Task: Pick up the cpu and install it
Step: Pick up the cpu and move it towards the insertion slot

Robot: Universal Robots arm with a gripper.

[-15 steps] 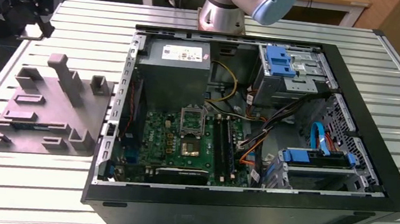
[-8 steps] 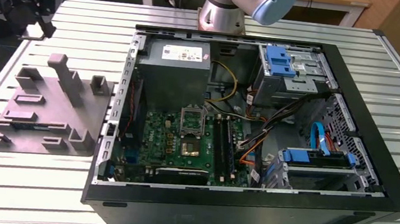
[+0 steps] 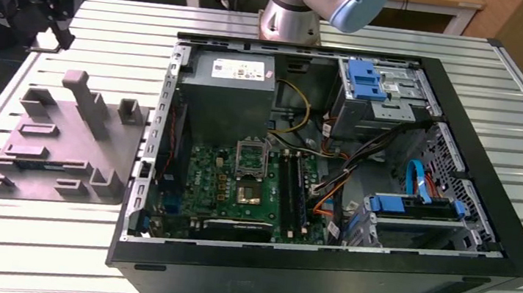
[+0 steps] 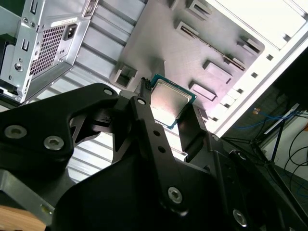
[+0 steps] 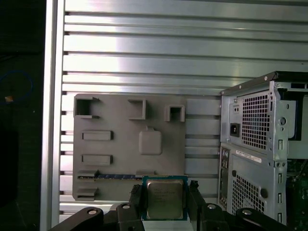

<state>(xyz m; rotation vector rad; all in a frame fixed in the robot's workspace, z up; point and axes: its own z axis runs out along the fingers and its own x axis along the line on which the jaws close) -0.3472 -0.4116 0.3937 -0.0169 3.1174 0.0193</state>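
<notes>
The hand (image 5: 164, 196) is closed on the cpu (image 5: 165, 202), pinching it by its edges. It's held up off the surface (image 5: 144, 48), near the grey tray (image 5: 110, 149) and outside the case (image 5: 255, 144).

cpu (image 5: 164, 198): dull silver-grey metal top, satin; green board rim.
gripper (image 4: 169, 107): black matt body and fingers (image 4: 149, 126); bright metal screw heads.
table (image 3: 28, 249): ribbed light metal slats, brushed, with sheen.
parts fixture (image 3: 62, 161): grey plastic look, matt, smooth.
computer case (image 3: 326, 272): black matt outer shell; bare grey sheet metal inside.
power supply (image 3: 226, 109): grey sheet metal, dull; perforated rear face.
motherboard (image 3: 237, 181): green board, low gloss.
drive brackets (image 3: 365, 79): blue plastic, slight gloss.
arm (image 3: 292, 6): smooth silver-grey housing; pale blue cap, semi-gloss.
</notes>
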